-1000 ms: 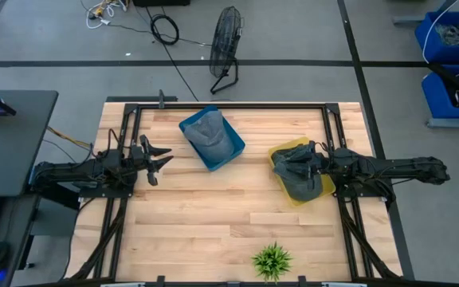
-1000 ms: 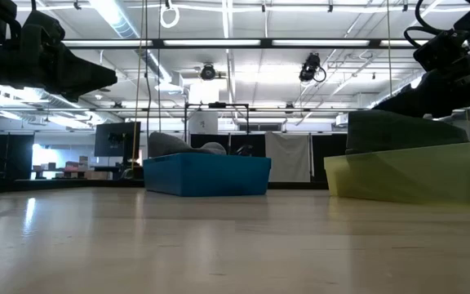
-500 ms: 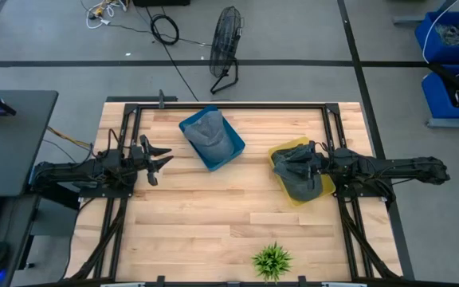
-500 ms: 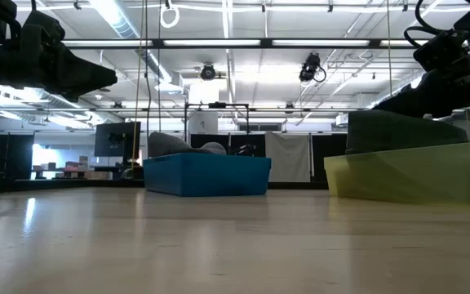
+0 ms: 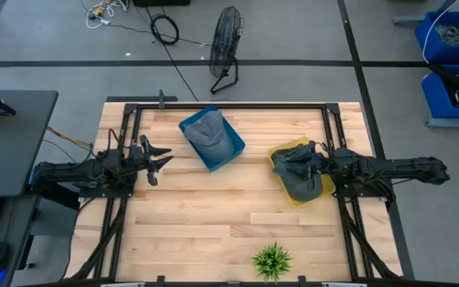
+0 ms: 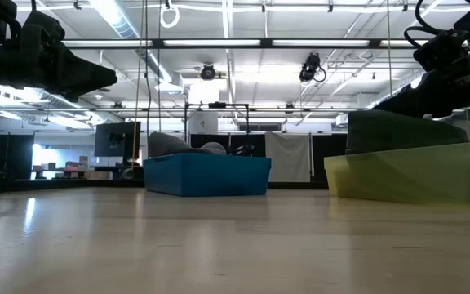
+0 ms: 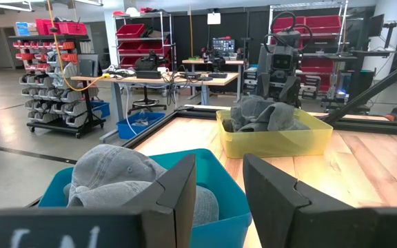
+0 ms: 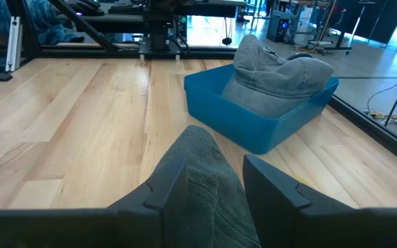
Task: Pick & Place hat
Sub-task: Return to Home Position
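Note:
A dark grey hat [image 5: 297,177] lies in the yellow bin [image 5: 282,151] at the table's right. A lighter grey hat [image 5: 209,131] lies in the blue bin [image 5: 228,151] at the far middle. My right gripper [image 5: 309,165] is low over the yellow bin and part shut. A raised fold of the dark hat [image 8: 209,176] stands between its fingers. My left gripper [image 5: 162,159] is open and empty. It hangs above the table's left part and points at the blue bin [image 7: 216,207]. My right gripper has its two fingers [image 8: 167,186] on either side of a raised fold of the dark hat [image 8: 211,158], coming level from the table's right. The cloth fills the gap between them. I cannot tell whether they touch it. The hat rests in the yellow bin.
A small green plant [image 5: 272,260] stands at the near edge, right of the middle. Bare wooden table [image 5: 205,215] lies between the bins and the near edge. A black frame [image 5: 229,105] runs along the table's far side.

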Controlling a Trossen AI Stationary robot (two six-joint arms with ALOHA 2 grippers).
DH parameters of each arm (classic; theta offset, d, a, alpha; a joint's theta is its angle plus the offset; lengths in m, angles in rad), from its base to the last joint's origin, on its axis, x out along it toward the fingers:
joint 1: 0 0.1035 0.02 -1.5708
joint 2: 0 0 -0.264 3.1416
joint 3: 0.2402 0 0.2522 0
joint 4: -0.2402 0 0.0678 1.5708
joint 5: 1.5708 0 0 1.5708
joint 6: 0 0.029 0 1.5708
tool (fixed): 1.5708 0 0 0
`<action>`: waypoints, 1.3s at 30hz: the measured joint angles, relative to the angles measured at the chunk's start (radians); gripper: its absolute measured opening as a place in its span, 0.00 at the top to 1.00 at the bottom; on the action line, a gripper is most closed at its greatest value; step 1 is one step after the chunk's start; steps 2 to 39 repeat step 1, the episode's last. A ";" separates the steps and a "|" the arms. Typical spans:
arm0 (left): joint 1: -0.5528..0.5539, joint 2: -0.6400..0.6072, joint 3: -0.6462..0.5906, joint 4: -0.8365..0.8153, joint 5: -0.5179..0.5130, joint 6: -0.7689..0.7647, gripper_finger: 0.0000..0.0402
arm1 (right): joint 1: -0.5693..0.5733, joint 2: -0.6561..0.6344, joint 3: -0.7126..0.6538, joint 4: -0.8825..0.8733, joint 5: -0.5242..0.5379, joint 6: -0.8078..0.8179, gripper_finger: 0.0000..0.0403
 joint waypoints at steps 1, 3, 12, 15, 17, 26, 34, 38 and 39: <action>0.000 0.000 0.000 0.000 0.000 0.000 0.69 | 0.000 0.000 0.000 0.000 0.000 0.000 0.64; 0.000 0.000 0.000 0.000 0.000 0.000 0.69 | 0.000 0.000 0.000 0.000 0.000 0.000 0.64; 0.000 0.000 0.000 0.000 0.000 0.000 0.69 | 0.000 0.000 0.000 0.000 0.000 0.000 0.64; 0.000 0.000 0.000 0.000 0.000 0.000 0.69 | 0.000 0.000 0.000 0.000 0.000 0.000 0.64; 0.000 0.000 0.000 0.000 0.000 0.000 0.69 | 0.000 0.000 0.000 0.000 0.000 0.000 0.64; 0.000 0.000 0.000 0.000 0.000 0.000 0.69 | 0.000 0.000 0.000 0.000 0.000 0.000 0.64; 0.000 0.000 0.000 0.000 0.000 0.000 0.69 | 0.000 0.000 0.000 0.000 0.000 0.000 0.64; 0.000 0.000 0.000 0.000 0.000 0.000 0.69 | 0.000 0.000 0.000 0.000 0.000 0.000 0.64; 0.000 0.000 0.000 0.000 0.000 0.000 0.69 | 0.000 0.000 0.000 0.000 0.000 0.000 0.64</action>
